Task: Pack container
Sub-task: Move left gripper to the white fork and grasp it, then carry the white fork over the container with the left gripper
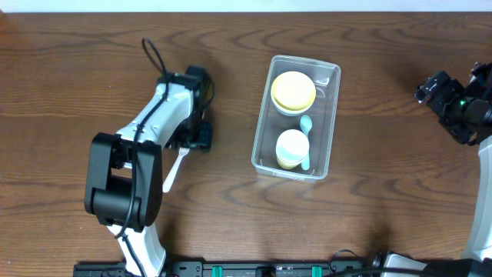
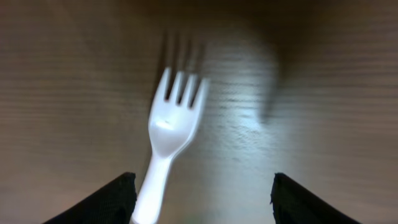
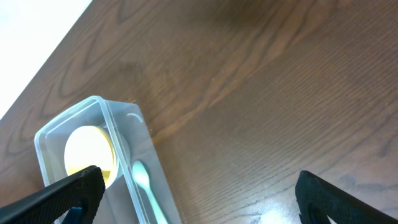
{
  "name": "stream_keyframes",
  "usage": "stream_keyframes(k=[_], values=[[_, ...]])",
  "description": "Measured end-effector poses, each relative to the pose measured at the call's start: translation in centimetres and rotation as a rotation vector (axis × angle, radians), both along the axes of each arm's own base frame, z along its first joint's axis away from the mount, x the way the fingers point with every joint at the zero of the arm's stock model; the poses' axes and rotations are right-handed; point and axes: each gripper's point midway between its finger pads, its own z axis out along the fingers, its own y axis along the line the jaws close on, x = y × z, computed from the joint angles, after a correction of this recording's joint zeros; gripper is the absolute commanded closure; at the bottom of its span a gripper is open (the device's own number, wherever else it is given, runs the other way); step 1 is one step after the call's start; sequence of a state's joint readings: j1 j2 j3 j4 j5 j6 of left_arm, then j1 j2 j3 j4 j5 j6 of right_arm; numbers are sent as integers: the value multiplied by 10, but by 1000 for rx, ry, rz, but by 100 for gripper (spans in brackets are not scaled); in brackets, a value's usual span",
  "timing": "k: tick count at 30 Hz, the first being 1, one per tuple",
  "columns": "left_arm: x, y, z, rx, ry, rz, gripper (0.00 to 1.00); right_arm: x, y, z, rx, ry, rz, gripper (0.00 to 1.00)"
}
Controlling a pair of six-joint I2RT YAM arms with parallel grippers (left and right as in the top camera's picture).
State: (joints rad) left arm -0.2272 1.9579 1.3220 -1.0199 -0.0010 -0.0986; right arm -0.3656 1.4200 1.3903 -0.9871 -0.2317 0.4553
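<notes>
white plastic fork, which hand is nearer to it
Left. The left hand hangs over the white plastic fork, fingers either side of its handle; the right hand is far beyond the clear plastic tub.

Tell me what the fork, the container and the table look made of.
Fork: probably white plastic; glossy and moulded in one piece.
Container: clear plastic, with see-through walls.
Table: brown wood or wood-look laminate. The grain is visible, but I cannot tell which.
</notes>
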Motion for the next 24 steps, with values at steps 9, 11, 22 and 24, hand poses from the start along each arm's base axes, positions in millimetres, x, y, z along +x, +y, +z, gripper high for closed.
stream_keyframes(k=[9, 11, 22, 24], values=[[-10, 17, -23, -39, 13, 27, 41, 0, 0, 0, 0, 0, 0, 1], [-11, 13, -23, -63, 17, 26, 68, 0, 0, 0, 0, 0, 0, 1], [-18, 5, -15, -116, 23, 35, 88, 0, 0, 0, 0, 0, 0, 1], [-19, 3, 0, -123, -1, 31, 89, 0, 0, 0, 0, 0, 0, 1]])
